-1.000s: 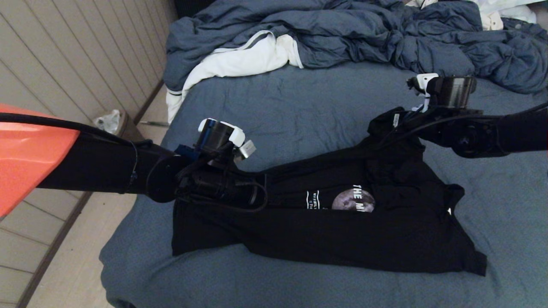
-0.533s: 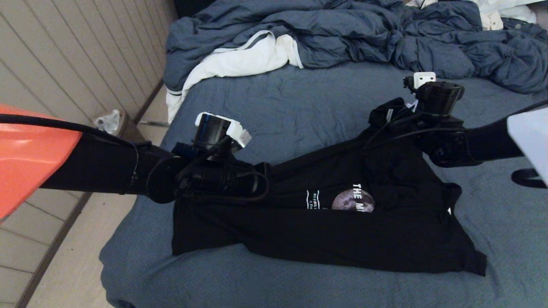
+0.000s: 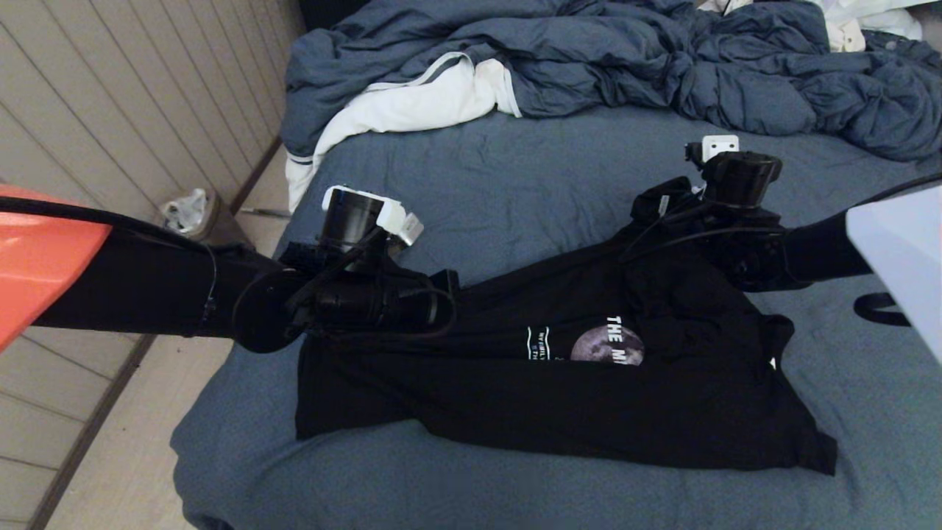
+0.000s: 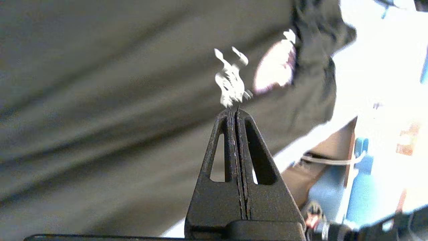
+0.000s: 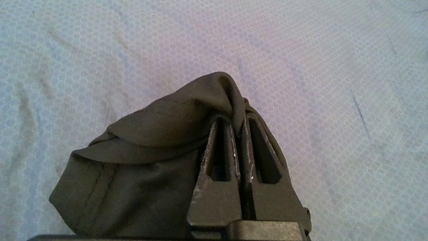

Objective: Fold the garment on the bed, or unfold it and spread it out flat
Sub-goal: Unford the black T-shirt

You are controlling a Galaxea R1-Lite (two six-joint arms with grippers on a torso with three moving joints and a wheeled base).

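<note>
The garment (image 3: 559, 397), a black T-shirt with a grey moon print and white lettering, lies across the near part of the bed (image 3: 515, 184). Its far edge is held only by my right gripper. My left gripper (image 3: 447, 283) is shut and empty above the shirt; in the left wrist view its fingertips (image 4: 235, 109) press together with no cloth between them. My right gripper (image 3: 651, 210) holds the raised right end of that edge. The right wrist view shows it (image 5: 238, 117) shut on a fold of black fabric (image 5: 160, 127) above the blue-grey sheet (image 5: 334, 67).
A rumpled blue-grey duvet (image 3: 625, 59) and a white cloth with grey trim (image 3: 412, 103) are heaped at the far side. The bed's left edge drops to a floor with a small bin (image 3: 191, 210) beside a panelled wall (image 3: 110, 110).
My right gripper has moved left and slightly nearer with its fold of shirt. My left gripper has shifted a little up and away. The shirt's body lies as before.
</note>
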